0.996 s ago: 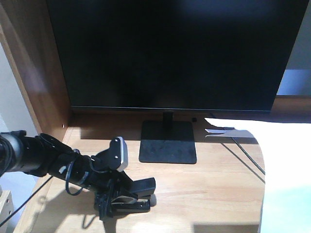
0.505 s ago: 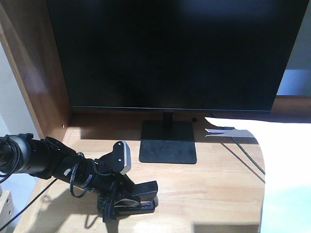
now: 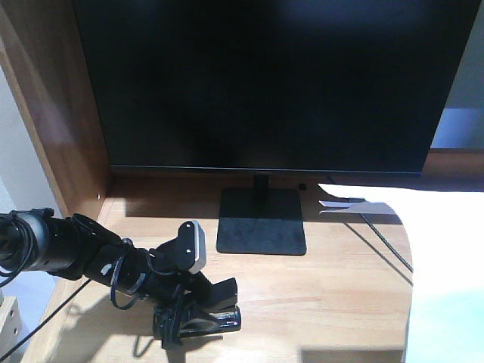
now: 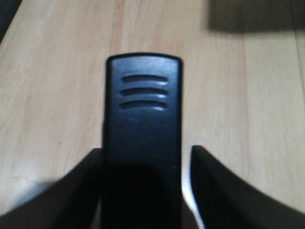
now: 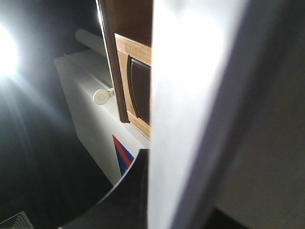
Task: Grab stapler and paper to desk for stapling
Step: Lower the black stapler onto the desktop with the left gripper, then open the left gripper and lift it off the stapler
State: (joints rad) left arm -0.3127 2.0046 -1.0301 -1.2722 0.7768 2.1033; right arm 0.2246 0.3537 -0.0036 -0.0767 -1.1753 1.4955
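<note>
The black stapler [image 3: 215,321] lies on the light wood desk [image 3: 333,287] at its front left. My left gripper [image 3: 215,304] reaches in from the left and is open around it. In the left wrist view the stapler [image 4: 143,105] sits between the fingers, with a thin gap beside the right finger [image 4: 209,181]. The white paper [image 3: 446,272] hangs at the right edge of the front view, over the desk's right end. In the right wrist view my right gripper [image 5: 186,191] is shut on the paper [image 5: 190,95], which hides one finger.
A big black monitor [image 3: 265,83] stands at the back on a flat black base [image 3: 262,231]. A dark wooden side panel [image 3: 53,128] walls the left. A thin cable [image 3: 386,242] runs across the desk's right part.
My left gripper has lowered a little toward the front and its fingers have parted. The stapler now rests on the desk. The paper has not moved.
</note>
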